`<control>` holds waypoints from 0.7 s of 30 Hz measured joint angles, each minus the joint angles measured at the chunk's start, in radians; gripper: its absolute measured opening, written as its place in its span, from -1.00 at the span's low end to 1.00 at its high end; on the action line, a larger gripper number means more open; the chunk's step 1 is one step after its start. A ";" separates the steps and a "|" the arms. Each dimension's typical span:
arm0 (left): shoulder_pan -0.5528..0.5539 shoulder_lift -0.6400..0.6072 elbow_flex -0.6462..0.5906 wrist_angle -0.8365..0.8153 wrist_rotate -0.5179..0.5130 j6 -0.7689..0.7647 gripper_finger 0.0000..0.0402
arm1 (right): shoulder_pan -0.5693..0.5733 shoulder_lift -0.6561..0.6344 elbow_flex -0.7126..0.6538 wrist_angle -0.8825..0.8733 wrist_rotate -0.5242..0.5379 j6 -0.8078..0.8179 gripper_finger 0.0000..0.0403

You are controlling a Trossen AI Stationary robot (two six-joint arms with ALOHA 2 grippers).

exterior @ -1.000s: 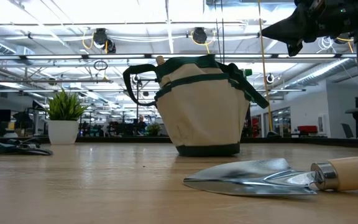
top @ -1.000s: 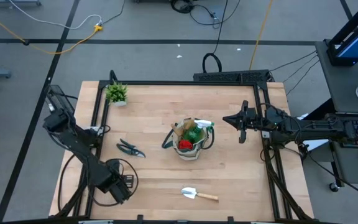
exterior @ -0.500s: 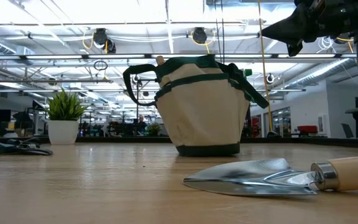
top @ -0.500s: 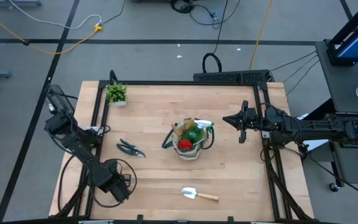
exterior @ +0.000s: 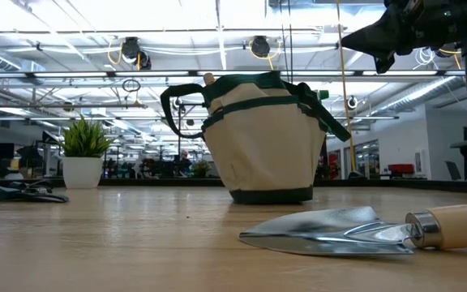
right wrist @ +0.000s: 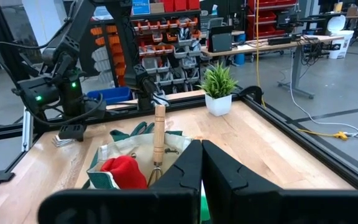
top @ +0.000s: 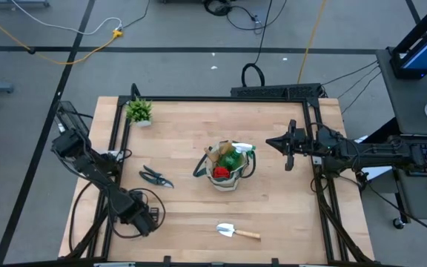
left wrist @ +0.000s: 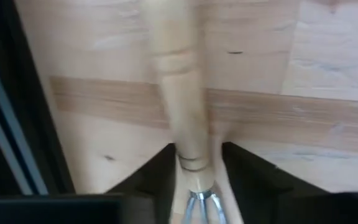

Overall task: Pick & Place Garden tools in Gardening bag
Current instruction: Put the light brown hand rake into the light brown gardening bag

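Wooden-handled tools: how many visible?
3: trowel near the table's front edge, fork between the left gripper's fingers, one handle upright in the gardening bag. The bag may hide more.

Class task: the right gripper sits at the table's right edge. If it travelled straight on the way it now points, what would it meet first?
Most likely the gardening bag. The right gripper points left across the table, and its wrist view shows the bag straight beyond its closed jaws. It may sit high enough to brush the wooden handle sticking out instead; height is unclear.

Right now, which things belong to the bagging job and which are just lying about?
Job: gardening bag, trowel, pruning shears, hand fork in the left end effector, red glove in the bag.
Lying about: potted plant.
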 joint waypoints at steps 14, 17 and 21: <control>-0.002 -0.001 0.000 0.017 -0.101 0.045 -0.70 | 0.000 0.000 0.000 0.015 0.005 -0.038 -1.00; -0.009 -0.020 -0.007 0.027 -0.117 0.085 -0.70 | 0.000 0.001 0.000 0.014 0.006 -0.041 -1.00; -0.023 -0.088 -0.013 0.059 -0.259 0.088 -0.70 | 0.000 0.002 0.000 0.011 0.005 -0.034 -1.00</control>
